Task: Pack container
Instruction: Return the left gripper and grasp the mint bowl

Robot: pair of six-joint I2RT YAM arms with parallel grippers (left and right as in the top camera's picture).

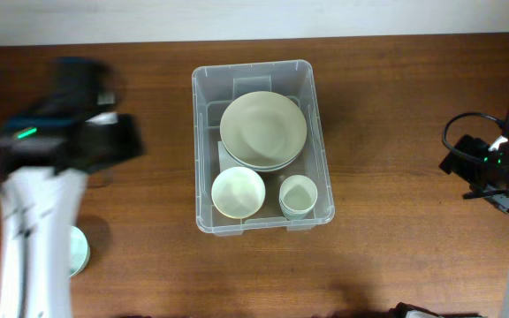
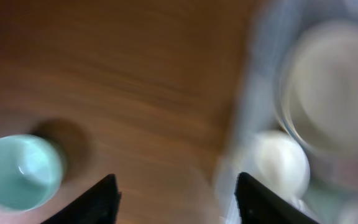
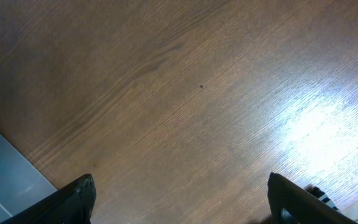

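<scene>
Inside the bin (image 1: pixel 200 150) it's tight: stacked plates (image 1: pixel 263 130) fill the far half, while a bowl (image 1: pixel 238 192) and a cup (image 1: pixel 297 196) sit side by side along the near wall, with only slim gaps between them. Open wood of the table (image 1: pixel 387 132) runs wide on both sides of the bin. The left arm (image 1: pixel 29 221) hangs over the left stretch with a small teal bowl (image 1: pixel 78 249) just beside it — the right arm (image 1: pixel 489 163) sits well off at the right edge.

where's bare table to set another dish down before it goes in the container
Widest bare table lies between the container's right wall and the right arm. The strip along the near edge is free too. Left is tighter: the left arm partly covers a mint cup. Inside, plates, bowl and small cup fill the floor.
</scene>
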